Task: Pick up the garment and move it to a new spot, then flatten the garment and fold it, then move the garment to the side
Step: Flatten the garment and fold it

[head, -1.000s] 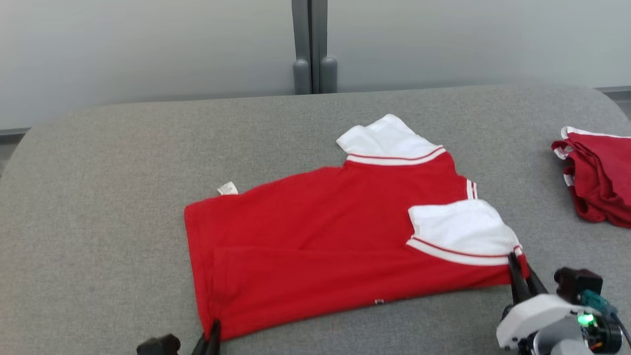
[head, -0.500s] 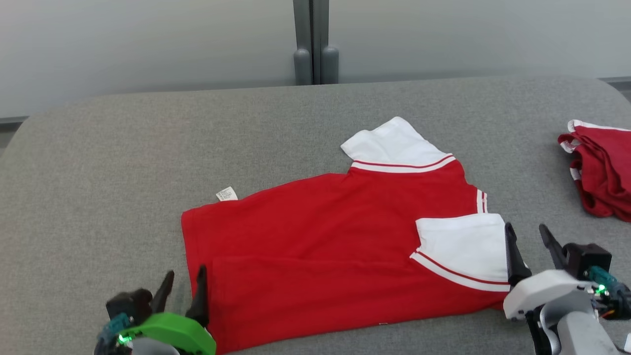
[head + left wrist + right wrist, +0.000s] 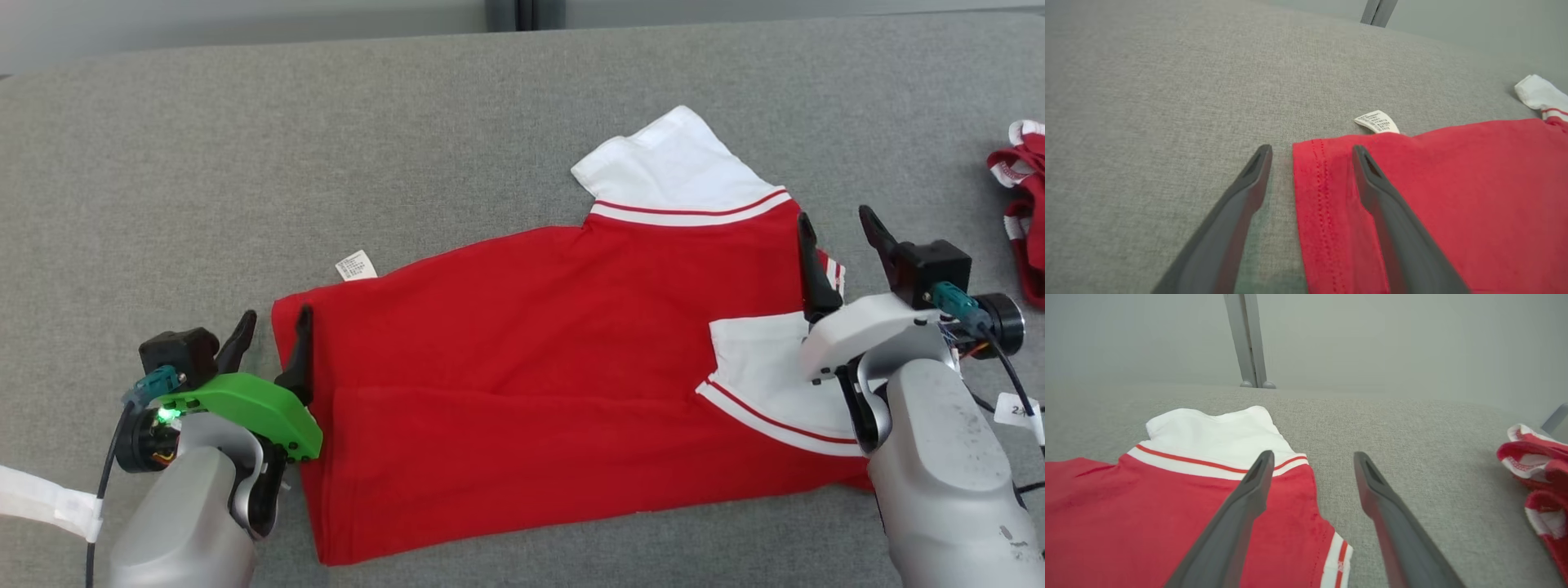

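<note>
Where it is laid out on the grey counter (image 3: pixel 163 122), the red garment (image 3: pixel 522 367) is stretched between the two sets of jaws, one end at each. A strip along its near side is folded over onto the body. The left jaws are held wide apart and empty. The stitched hem edge (image 3: pixel 1306 196) is seen between them, so that one jaw is placed over red cloth and the other over bare counter; whether the cloth is touched cannot be told. A small care label (image 3: pixel 1376 121) is seen just beyond the tip of the jaw on the cloth side.

The right jaws are likewise spread wide with nothing held. The inner jaw is set above the red shoulder, the outer above bare counter, and the striped edge (image 3: pixel 1337 559) is seen between them. A white sleeve (image 3: pixel 1216 433) is laid ahead of the inner jaw. A second white sleeve (image 3: pixel 759 359) is folded onto the red body behind these jaws, partly covered by the right arm (image 3: pixel 939 457). Well off to the outer side of the right jaws, a second red-and-white garment (image 3: pixel 1020 204) is bunched on the counter.
</note>
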Available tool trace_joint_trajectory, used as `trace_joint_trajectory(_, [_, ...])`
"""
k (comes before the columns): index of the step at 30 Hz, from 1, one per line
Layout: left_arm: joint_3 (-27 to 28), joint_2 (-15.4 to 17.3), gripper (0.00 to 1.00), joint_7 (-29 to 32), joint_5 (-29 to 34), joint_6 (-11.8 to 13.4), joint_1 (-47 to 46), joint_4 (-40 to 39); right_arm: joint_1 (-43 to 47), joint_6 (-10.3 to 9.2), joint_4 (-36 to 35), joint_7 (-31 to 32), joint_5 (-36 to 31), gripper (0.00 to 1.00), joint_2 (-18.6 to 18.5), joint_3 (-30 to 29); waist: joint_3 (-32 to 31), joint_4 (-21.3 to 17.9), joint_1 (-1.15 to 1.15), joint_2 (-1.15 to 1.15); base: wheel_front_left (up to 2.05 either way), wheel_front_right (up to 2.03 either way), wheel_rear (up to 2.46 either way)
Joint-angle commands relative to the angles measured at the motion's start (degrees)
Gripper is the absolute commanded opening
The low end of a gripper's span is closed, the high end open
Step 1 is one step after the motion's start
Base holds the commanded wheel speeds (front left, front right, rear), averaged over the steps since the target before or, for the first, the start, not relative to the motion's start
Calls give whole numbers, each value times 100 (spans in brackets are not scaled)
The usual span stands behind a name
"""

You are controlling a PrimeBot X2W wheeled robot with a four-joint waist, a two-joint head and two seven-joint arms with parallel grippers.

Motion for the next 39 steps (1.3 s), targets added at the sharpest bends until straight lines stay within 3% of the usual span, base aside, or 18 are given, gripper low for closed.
trace_joint_trajectory(1, [-128, 78, 100, 13, -144, 14, -173, 177, -214, -8, 108, -10, -102, 100, -25, 41, 308, -32, 0, 0, 0, 0, 0])
trace_joint_trajectory(5, [-500, 118, 97, 16, -331, 14, -383, 456, -679, -8, 317, 22, -427, 100, -24, 96, 467, 9, 0, 0, 0, 0, 0])
trace_joint_trajectory(6, [-580, 115, 43, 16, -396, 14, -403, 479, -775, -8, 380, 72, -490, 100, -24, 103, 499, 28, 0, 0, 0, 0, 0])
trace_joint_trajectory(7, [-668, 117, 0, 17, -474, 14, -435, 483, -907, -8, 451, 147, -612, 100, -24, 101, 542, 59, 0, 0, 0, 0, 0])
trace_joint_trajectory(21, [-1248, 183, 0, 5, -595, 14, -877, -577, -2741, -9, 1601, 1593, -1742, 100, -125, -482, 1130, 829, 0, 0, 0, 0, 0])
trace_joint_trajectory(31, [-1361, 183, 0, 5, -745, 14, -812, -997, -3174, -8, 2260, 1923, -2014, 99, -95, -959, 1358, 1000, 0, 0, 0, 0, 0])
trace_joint_trajectory(32, [-1361, 189, 0, 5, -751, 14, -817, -1003, -3165, -8, 2312, 1958, -2060, 49, -87, -974, 1366, 995, 0, 0, 0, 0, 0])
trace_joint_trajectory(33, [-1360, 192, 0, 5, -761, 14, -829, -1012, -3169, -7, 2378, 1972, -2099, 16, -79, -983, 1370, 990, 0, 0, 0, 0, 0])
trace_joint_trajectory(34, [-1353, 193, 0, 6, -767, 14, -843, -1024, -3179, -6, 2417, 1968, -2105, 0, -73, -1011, 1370, 986, 0, 0, 0, 0, 0])
trace_joint_trajectory(39, [-1155, 252, 0, 5, -632, 14, -976, -1198, -3272, -9, 2050, 1284, -2322, 0, -107, -1267, 1358, 938, 0, 0, 0, 0, 0])
